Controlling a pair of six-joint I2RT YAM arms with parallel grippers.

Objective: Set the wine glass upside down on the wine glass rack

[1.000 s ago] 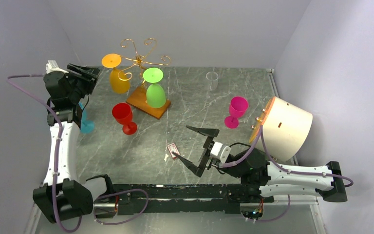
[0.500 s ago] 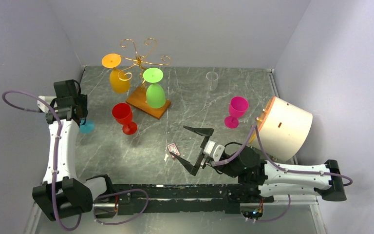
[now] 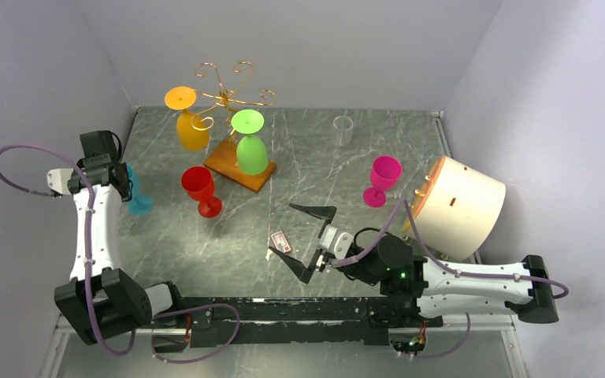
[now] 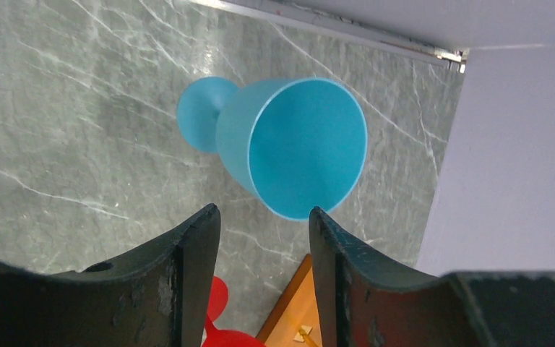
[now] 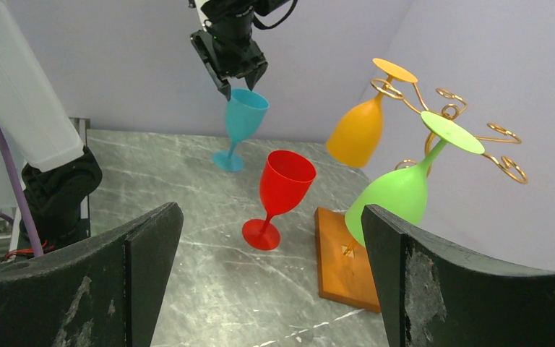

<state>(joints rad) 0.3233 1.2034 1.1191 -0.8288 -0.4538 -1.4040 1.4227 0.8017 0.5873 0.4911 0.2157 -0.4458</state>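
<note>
Blue wine glass [image 4: 289,144] stands upright on grey marble table [image 3: 307,169], left side, well apart from gold wine glass rack [image 3: 224,98]. Left gripper [image 4: 260,217] hangs right over its rim, jaws apart, holding nothing. Right gripper [image 5: 271,211] is spread wide, empty, mid-table. Orange glass [image 3: 191,130] and green glass [image 3: 251,153] hang upside down on rack; red glass [image 3: 201,189] stands upright near rack base.
</note>
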